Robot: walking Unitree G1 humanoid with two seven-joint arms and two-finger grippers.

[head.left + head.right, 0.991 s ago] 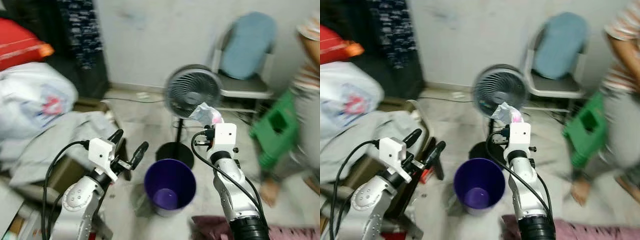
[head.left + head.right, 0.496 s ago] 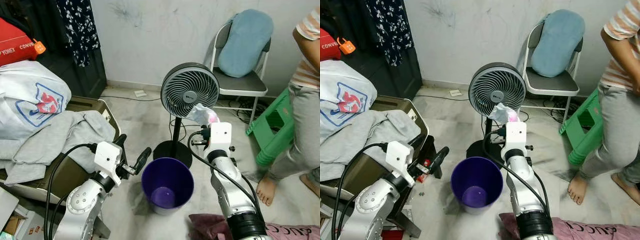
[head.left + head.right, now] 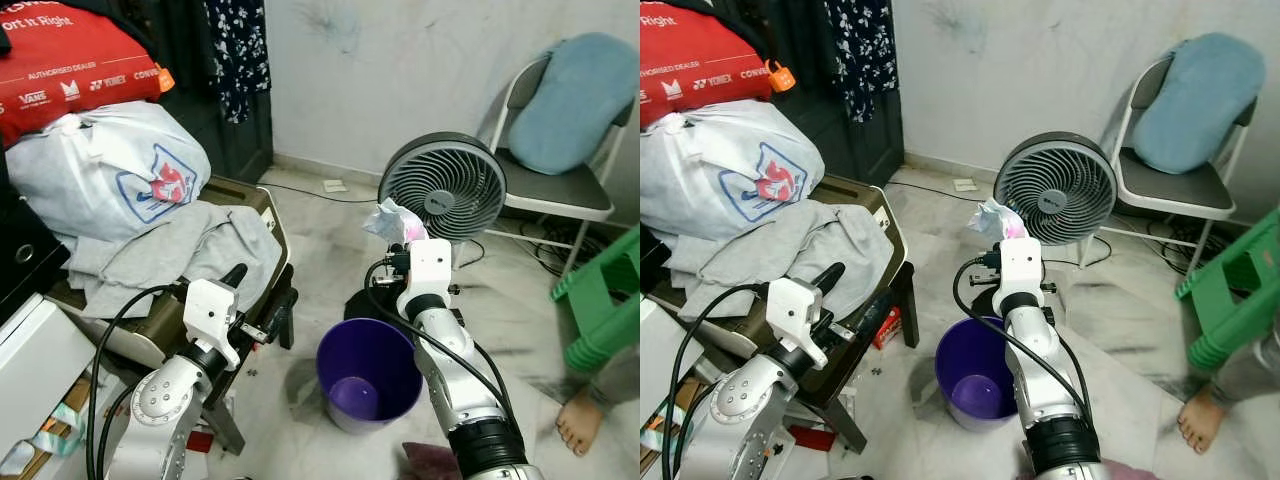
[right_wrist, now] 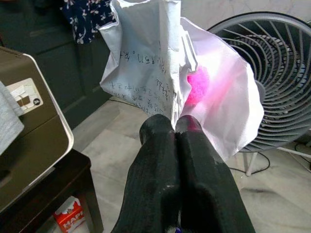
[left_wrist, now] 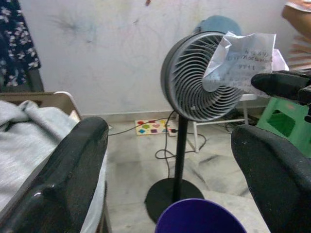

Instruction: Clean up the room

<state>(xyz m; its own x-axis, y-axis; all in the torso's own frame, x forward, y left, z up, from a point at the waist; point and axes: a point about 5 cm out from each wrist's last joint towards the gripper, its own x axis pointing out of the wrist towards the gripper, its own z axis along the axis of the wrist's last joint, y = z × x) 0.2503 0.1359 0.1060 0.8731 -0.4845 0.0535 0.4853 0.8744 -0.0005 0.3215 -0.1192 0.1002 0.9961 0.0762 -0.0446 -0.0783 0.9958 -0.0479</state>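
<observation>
My right gripper (image 4: 175, 124) is shut on a crumpled white paper with handwriting and a pink patch (image 4: 165, 73). It holds the paper (image 3: 392, 219) up in front of the grey standing fan (image 3: 441, 187), above the far rim of the purple bin (image 3: 368, 375). The bin stands open on the floor between my arms, with only a pale patch at its bottom. My left gripper (image 3: 256, 300) is open with nothing between its fingers (image 5: 73, 165), to the left of the bin and beside the low dark table.
On my left a brown case (image 3: 250, 215) carries grey clothes (image 3: 170, 250), a white bag (image 3: 110, 170) and a red bag (image 3: 70, 60). Behind the fan is a folding chair (image 3: 560, 190) with a blue cushion. A green stool (image 3: 600, 300) and a person's foot (image 3: 575, 420) are at right.
The camera has turned left, so the whole scene has shifted right and the person is mostly out of frame. The right gripper still holds the paper; the left stays open.
</observation>
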